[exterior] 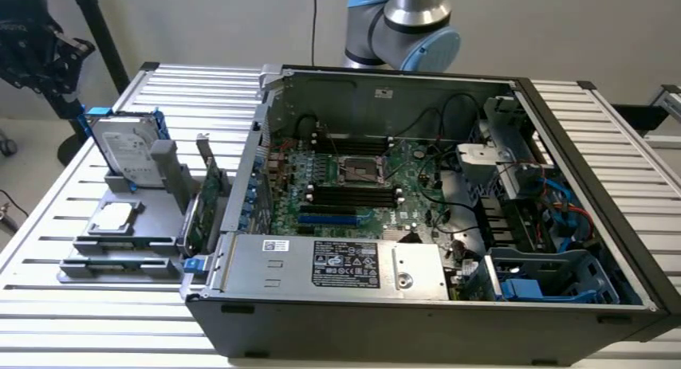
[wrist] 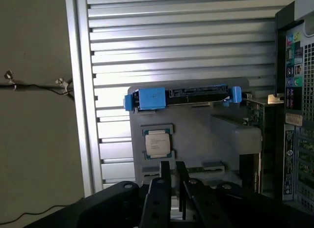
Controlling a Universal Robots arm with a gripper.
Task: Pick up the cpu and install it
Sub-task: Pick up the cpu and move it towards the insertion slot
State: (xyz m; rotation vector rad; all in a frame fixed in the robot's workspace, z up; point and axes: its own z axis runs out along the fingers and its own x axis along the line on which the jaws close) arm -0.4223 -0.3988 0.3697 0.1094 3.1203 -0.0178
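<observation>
Your hand (wrist: 172,181) is empty right now, fingers just a crack apart and well clear of the small square silver-topped cpu (exterior: 114,217). The cpu lies flat in its pocket on the grey plastic parts stand (exterior: 155,225), on the slatted metal worktop (exterior: 64,305) beside the open black computer case (exterior: 426,329).

cpu (exterior: 115,217) lies on grey holder (exterior: 158,228) beside open case (exterior: 426,325).

Shiny metal-topped cpu (wrist: 157,142) on matt grey plastic tray (wrist: 194,134); ribbed brushed-metal table (wrist: 186,46); glossy blue plastic bracket (wrist: 149,98).
</observation>
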